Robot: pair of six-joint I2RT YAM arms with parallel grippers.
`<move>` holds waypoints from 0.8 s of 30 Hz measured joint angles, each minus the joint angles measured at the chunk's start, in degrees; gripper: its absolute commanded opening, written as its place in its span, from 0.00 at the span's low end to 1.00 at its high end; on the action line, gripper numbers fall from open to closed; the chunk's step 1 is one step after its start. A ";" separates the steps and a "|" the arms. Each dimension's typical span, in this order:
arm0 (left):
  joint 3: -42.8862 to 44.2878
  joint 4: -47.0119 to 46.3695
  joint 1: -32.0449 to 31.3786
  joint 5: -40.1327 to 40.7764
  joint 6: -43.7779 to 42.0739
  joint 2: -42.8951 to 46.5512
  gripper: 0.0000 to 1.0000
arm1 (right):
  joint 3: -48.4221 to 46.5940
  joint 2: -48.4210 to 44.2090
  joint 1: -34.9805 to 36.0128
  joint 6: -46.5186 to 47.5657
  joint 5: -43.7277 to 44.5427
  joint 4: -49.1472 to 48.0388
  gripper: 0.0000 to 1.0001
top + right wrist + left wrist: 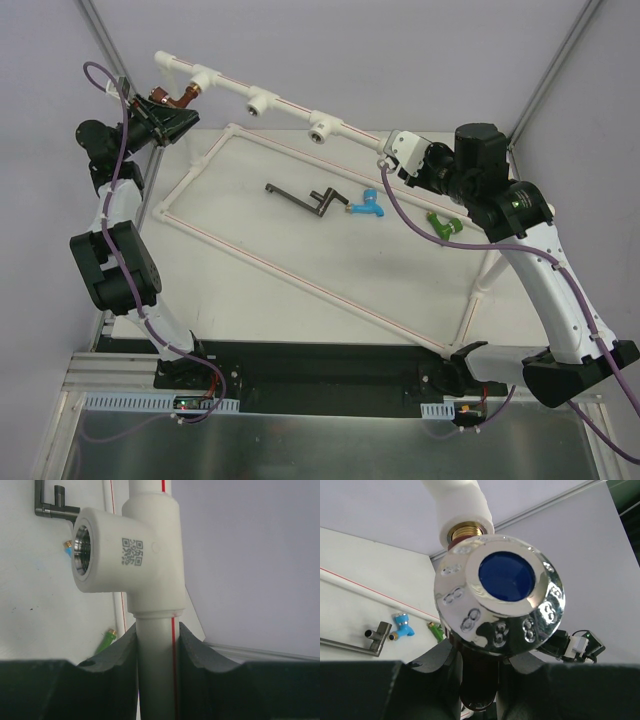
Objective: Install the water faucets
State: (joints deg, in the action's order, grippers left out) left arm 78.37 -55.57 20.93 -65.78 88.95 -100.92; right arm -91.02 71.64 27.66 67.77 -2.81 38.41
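Blue faucet, green faucet loose on table; left gripper pinches red-brown faucet at socket, right gripper clamps pipe frame.

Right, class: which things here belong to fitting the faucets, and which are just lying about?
Belong to the job:
- red-brown faucet, held in the left tool
- blue faucet
- green faucet
- grey long-spout faucet, untouched
- white pipe frame, clamped by the right tool

Lying about:
- nothing
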 measured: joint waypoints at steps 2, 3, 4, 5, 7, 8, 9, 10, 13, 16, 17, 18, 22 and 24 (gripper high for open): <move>-0.22 -0.22 -0.02 0.22 -0.11 0.00 0.00 | 0.00 0.00 0.00 0.02 0.00 0.00 0.02; -0.24 -0.26 -0.09 0.28 -0.20 0.00 0.00 | 0.00 0.00 0.00 0.02 -0.02 0.00 0.02; -0.28 -0.26 -0.15 0.37 -0.31 0.00 0.00 | 0.00 0.00 0.00 0.00 0.02 0.00 0.02; -0.31 -0.28 -0.28 0.48 -0.50 0.00 0.00 | 0.02 0.00 0.00 0.02 0.04 0.00 0.02; -0.33 -0.24 -0.35 0.68 -0.96 0.00 0.00 | 0.02 0.00 -0.04 0.02 0.09 -0.04 0.02; -0.33 -0.17 -0.35 0.68 -1.18 0.00 0.00 | 0.02 0.00 -0.04 0.02 0.07 -0.04 0.02; -0.33 -0.07 -0.35 0.70 -1.38 0.00 0.00 | 0.02 0.00 -0.04 0.02 0.09 -0.04 0.02; -0.33 -0.02 -0.35 0.70 -1.51 0.00 0.00 | 0.02 0.00 -0.04 0.02 0.07 -0.04 0.02; -0.33 0.13 -0.35 0.70 -1.77 0.00 0.00 | 0.04 0.00 -0.04 0.02 0.07 -0.04 0.02; -0.33 0.33 -0.37 0.70 -2.12 0.00 0.00 | 0.04 0.00 -0.04 0.04 0.09 -0.07 0.02; -0.33 0.42 -0.37 0.70 -2.25 0.00 0.00 | 0.07 0.00 -0.04 0.04 0.09 -0.07 0.02; -0.33 0.52 -0.37 0.70 -2.54 0.00 0.00 | 0.07 0.00 -0.04 0.04 0.09 -0.09 0.02; -0.33 1.29 -0.37 0.72 -3.98 0.00 0.00 | 0.09 0.00 -0.04 0.07 0.09 -0.09 0.02; -0.31 2.27 -0.37 0.72 -5.38 0.07 0.00 | 0.09 0.00 -0.04 0.07 0.11 -0.09 0.02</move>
State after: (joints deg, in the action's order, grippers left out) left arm 78.06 -53.30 20.56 -65.06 83.57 -100.86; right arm -90.94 71.64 27.62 67.83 -2.70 38.33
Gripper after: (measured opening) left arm 0.225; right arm 0.328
